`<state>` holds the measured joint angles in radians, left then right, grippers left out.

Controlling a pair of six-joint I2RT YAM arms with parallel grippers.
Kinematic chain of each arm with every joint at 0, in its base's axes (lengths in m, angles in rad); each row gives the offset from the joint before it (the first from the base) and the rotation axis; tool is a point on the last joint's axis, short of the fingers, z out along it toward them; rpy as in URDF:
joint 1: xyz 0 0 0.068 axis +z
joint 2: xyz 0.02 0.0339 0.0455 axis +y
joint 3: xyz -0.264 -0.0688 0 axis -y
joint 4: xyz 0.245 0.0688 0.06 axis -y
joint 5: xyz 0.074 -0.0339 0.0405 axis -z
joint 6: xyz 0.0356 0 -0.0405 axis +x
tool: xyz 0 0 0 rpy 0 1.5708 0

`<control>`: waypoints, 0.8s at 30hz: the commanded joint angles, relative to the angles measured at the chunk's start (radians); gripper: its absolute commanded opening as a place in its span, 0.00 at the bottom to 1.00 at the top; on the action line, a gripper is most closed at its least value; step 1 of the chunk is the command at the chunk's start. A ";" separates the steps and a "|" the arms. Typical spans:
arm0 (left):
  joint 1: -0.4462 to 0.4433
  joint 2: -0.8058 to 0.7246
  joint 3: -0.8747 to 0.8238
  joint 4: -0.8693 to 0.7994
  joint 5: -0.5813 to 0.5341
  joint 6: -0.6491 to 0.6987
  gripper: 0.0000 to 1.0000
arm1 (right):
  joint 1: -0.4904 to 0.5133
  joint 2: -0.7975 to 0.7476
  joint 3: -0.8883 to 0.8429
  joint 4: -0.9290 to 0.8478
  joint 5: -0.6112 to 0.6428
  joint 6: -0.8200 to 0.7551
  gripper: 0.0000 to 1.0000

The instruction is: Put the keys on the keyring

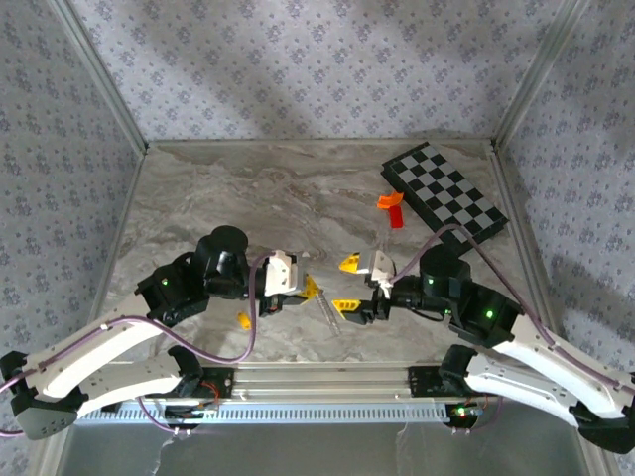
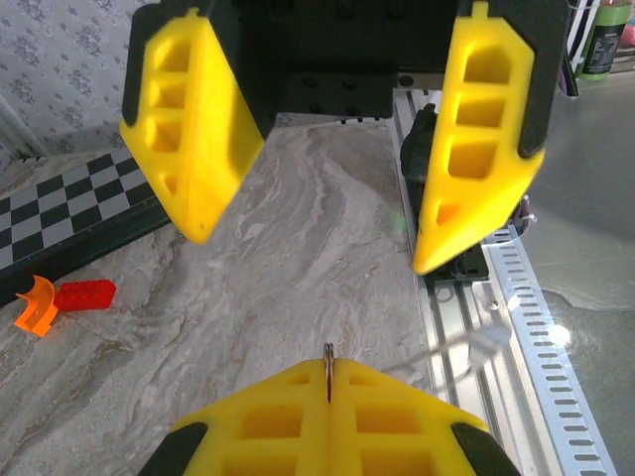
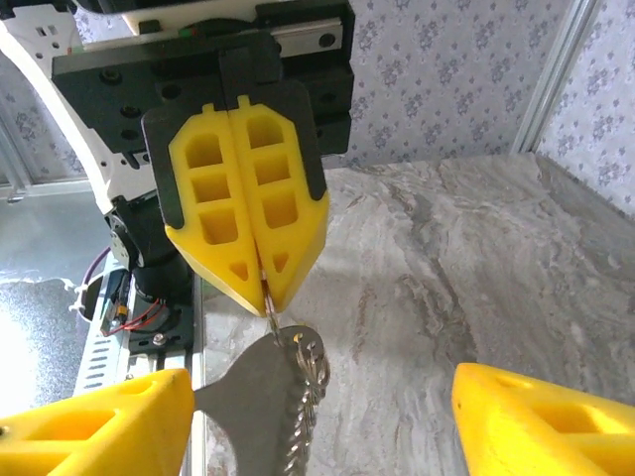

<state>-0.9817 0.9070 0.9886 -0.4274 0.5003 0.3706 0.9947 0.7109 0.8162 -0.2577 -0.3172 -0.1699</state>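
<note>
Right wrist view: the left gripper (image 3: 263, 288) has its yellow fingers clamped together on the thin silvery metal keyring (image 3: 270, 315), held above the table (image 1: 218, 198) near its near edge, with the short silvery chain (image 3: 306, 397) dangling from it. The right gripper (image 2: 313, 248) faces it with fingers apart and empty. What looks like the tiny yellow-headed key (image 1: 244, 319) lies on the table by the near edge, so threading appears not yet done.

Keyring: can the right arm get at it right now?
Probably yes: the keyring hangs from the shut left pincer, and the open right pincer faces it with nothing between.
</note>
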 commanded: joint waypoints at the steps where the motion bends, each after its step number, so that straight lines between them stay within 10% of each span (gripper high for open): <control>1: -0.010 0.005 0.047 0.004 0.000 0.027 0.00 | 0.036 0.004 0.003 0.035 0.067 -0.064 0.63; 24: -0.032 0.018 0.031 0.049 -0.025 0.032 0.00 | 0.102 0.071 0.009 0.045 0.112 -0.086 0.23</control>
<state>-1.0046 0.9207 0.9886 -0.4160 0.4744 0.3782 1.0885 0.7769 0.8158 -0.2279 -0.2203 -0.2516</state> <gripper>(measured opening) 0.046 0.241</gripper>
